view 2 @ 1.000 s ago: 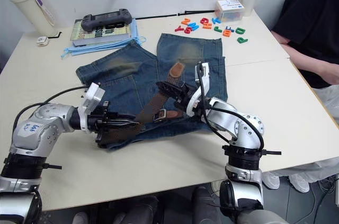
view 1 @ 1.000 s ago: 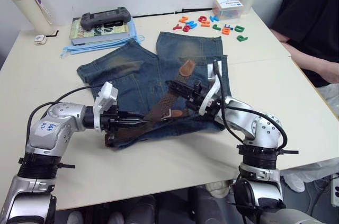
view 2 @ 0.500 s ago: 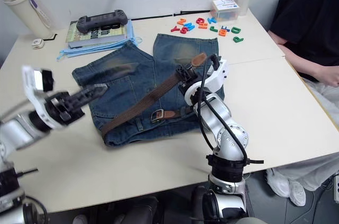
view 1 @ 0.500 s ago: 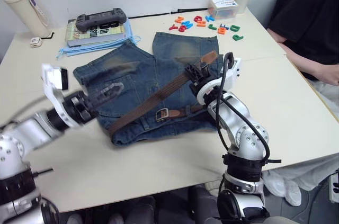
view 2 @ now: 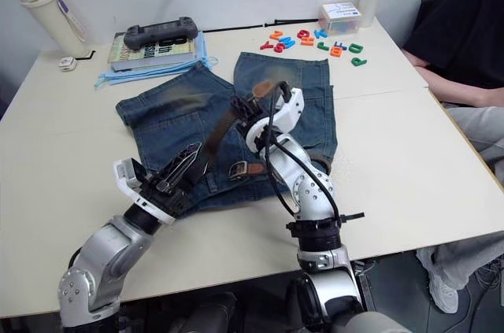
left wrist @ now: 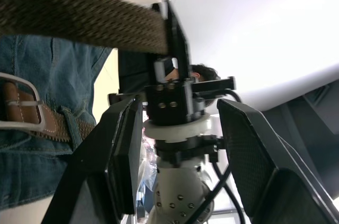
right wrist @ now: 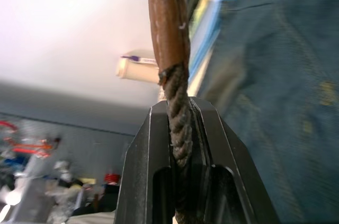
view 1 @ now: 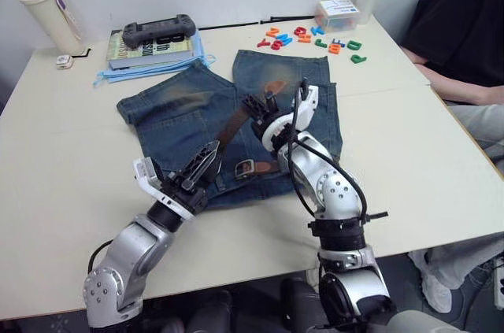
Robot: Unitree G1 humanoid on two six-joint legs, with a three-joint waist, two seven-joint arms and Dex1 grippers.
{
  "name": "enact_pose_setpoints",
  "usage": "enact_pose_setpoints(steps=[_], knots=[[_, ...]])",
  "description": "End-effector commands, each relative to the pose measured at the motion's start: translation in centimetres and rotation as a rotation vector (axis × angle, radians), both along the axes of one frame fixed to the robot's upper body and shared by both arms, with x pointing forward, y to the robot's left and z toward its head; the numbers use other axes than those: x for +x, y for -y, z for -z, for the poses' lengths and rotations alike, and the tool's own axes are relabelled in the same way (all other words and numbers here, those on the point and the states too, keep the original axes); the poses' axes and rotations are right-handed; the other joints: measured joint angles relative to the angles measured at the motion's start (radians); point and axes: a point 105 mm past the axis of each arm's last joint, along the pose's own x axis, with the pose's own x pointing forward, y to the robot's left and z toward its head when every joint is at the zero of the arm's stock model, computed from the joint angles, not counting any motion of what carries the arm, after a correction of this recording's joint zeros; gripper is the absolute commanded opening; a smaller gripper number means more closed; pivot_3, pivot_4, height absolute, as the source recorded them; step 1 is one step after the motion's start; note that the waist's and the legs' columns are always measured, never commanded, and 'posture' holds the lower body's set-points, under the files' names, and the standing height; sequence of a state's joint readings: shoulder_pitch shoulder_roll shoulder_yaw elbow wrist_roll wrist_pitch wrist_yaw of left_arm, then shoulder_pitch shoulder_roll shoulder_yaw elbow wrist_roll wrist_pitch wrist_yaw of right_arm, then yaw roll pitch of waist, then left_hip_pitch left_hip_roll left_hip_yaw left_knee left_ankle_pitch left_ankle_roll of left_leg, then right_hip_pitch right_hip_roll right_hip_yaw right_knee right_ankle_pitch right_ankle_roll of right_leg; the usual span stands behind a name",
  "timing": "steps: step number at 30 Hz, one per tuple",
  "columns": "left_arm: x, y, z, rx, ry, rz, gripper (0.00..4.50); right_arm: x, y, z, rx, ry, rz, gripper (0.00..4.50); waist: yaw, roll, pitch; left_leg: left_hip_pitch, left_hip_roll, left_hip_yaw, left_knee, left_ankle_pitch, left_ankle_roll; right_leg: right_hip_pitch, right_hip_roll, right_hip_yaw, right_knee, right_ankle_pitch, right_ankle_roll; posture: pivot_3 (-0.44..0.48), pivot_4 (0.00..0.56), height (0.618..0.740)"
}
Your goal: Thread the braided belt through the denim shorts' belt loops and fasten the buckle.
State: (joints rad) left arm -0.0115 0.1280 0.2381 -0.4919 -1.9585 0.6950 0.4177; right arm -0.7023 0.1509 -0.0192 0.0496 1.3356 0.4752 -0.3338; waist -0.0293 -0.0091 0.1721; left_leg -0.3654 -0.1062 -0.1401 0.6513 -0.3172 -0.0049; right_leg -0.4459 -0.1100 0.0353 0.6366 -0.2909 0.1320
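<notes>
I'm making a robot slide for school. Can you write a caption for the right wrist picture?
Right gripper pinching the belt near its leather tip, above the shorts.

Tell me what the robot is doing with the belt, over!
Right gripper shut on the braided belt near its tan tip. Left gripper open, holding nothing, over the denim shorts. Buckle unfastened, lying on the shorts. Nothing in the way.
</notes>
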Motion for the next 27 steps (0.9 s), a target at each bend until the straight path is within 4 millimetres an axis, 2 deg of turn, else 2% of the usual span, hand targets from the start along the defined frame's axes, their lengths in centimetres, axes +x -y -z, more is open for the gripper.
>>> enact_pose_setpoints(steps=[1,5,10,13,17,23,27], knots=[[0.6,-0.7,-0.5,-0.037,-0.006,-0.041,2.56,-3.2,-6.3,-4.6,0.232,0.039,-0.202,0.00,0.000,0.000,0.000,0.000,0.000,0.000,0.000,0.000,0.000,0.000,0.000,0.000,-0.001,0.000,0.000,0.000,0.150,0.738],[2.0,-1.4,-0.3,-0.101,-0.055,-0.091,2.56,-3.7,-6.9,-5.0,0.248,0.042,-0.230,0.00,0.001,0.000,0.000,-0.001,0.000,0.001,0.001,0.000,0.000,0.000,0.000,-0.001,-0.001,0.000,0.001,0.000,0.150,0.738],[2.9,-0.5,-0.9,-0.143,-0.051,-0.063,2.56,-4.2,-7.3,-5.0,0.245,0.045,-0.261,0.00,0.002,0.000,0.000,-0.001,0.000,0.001,0.001,0.000,0.000,0.000,0.000,-0.001,-0.001,0.000,0.001,0.000,0.150,0.738],[3.1,0.6,-0.6,-0.131,-0.070,-0.018,2.56,-4.3,-7.5,-5.1,0.254,0.045,-0.268,0.00,0.001,0.000,0.000,-0.001,0.000,0.001,0.001,0.000,0.000,0.000,0.000,-0.001,-0.001,0.001,0.001,0.000,0.150,0.738],[2.2,2.3,-0.7,-0.134,-0.053,0.051,2.56,-4.5,-7.8,-5.7,0.277,0.057,-0.281,0.00,0.001,0.000,0.000,-0.001,0.000,0.001,0.000,0.000,0.000,0.000,0.000,-0.001,-0.002,0.001,0.001,0.000,0.150,0.738],[3.4,1.1,-1.7,-0.277,-0.063,-0.043,2.56,-4.8,-8.2,-6.4,0.306,0.067,-0.305,0.00,0.002,0.000,0.000,-0.001,0.000,0.001,0.000,0.000,0.000,0.000,0.000,-0.001,-0.003,0.001,0.002,0.000,0.150,0.738],[4.2,1.1,-1.9,-0.318,-0.076,-0.061,2.56,-4.8,-8.1,-6.3,0.304,0.066,-0.307,0.00,0.001,0.000,0.000,-0.001,0.000,0.001,0.000,0.000,0.000,0.000,0.000,-0.001,-0.005,0.001,0.002,0.000,0.150,0.738]])
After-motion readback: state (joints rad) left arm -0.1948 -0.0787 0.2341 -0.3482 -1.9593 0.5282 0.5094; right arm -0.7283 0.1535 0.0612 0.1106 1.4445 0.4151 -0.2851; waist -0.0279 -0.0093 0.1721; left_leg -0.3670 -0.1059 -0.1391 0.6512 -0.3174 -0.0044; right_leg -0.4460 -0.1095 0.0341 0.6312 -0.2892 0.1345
